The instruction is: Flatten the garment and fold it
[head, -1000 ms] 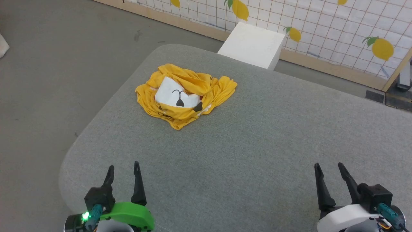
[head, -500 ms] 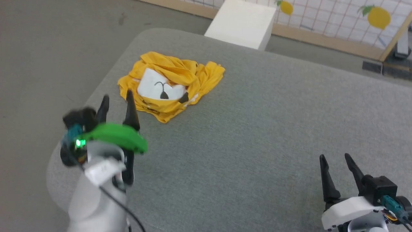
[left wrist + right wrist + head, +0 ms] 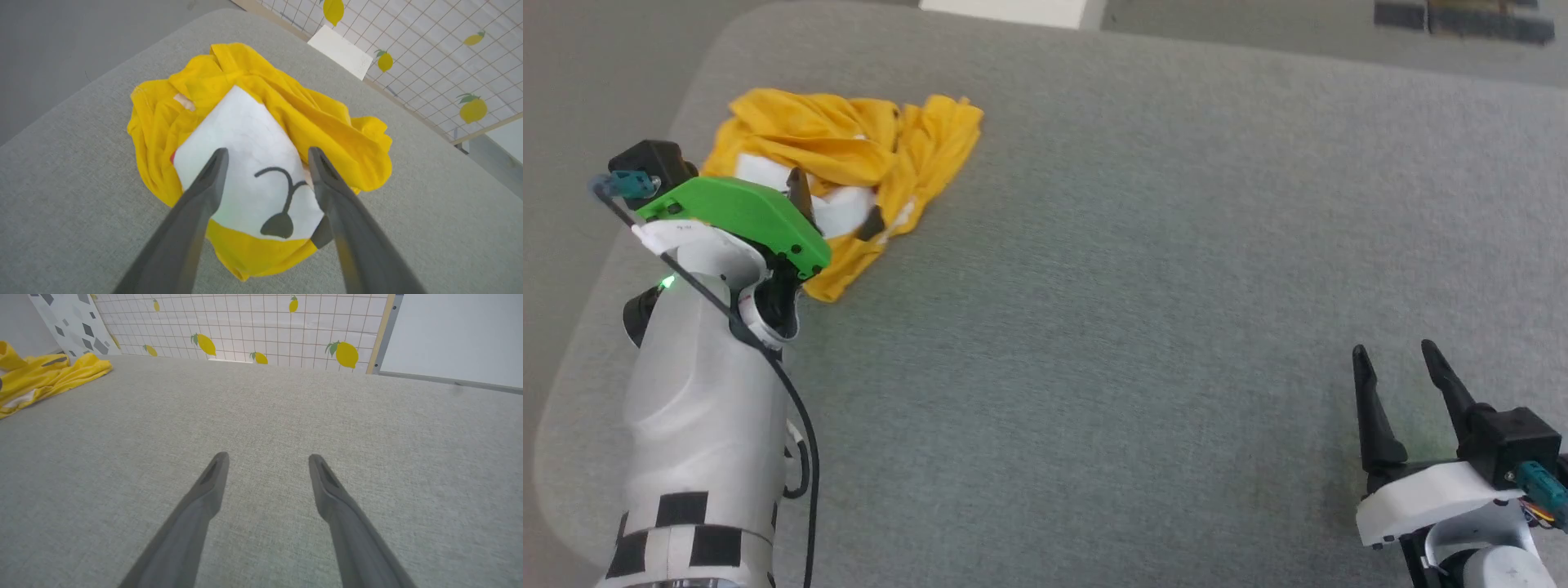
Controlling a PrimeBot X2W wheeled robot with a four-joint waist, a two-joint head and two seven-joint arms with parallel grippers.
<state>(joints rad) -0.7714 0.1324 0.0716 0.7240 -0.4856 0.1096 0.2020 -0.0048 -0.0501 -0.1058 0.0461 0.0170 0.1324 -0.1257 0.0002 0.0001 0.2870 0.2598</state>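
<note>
Cam has dipped w/ the body, so the whole view shifts; the desk [image 3: 1135, 286] itself stays put. The garment [image 3: 849, 139] lies crumpled in a heap near the desk's far-left corner, not flattened yet. Your left hand [image 3: 267, 152] has swung up from the near edge & now hangs right over the heap, fingers spread wide, grasping nothing, tips framing the white muzzle patch [image 3: 245, 134]. Right hand [image 3: 1392, 347] waits near-right, also spread & empty, well apart from the cloth. Prob. the first pick for spreading comes next.
</note>
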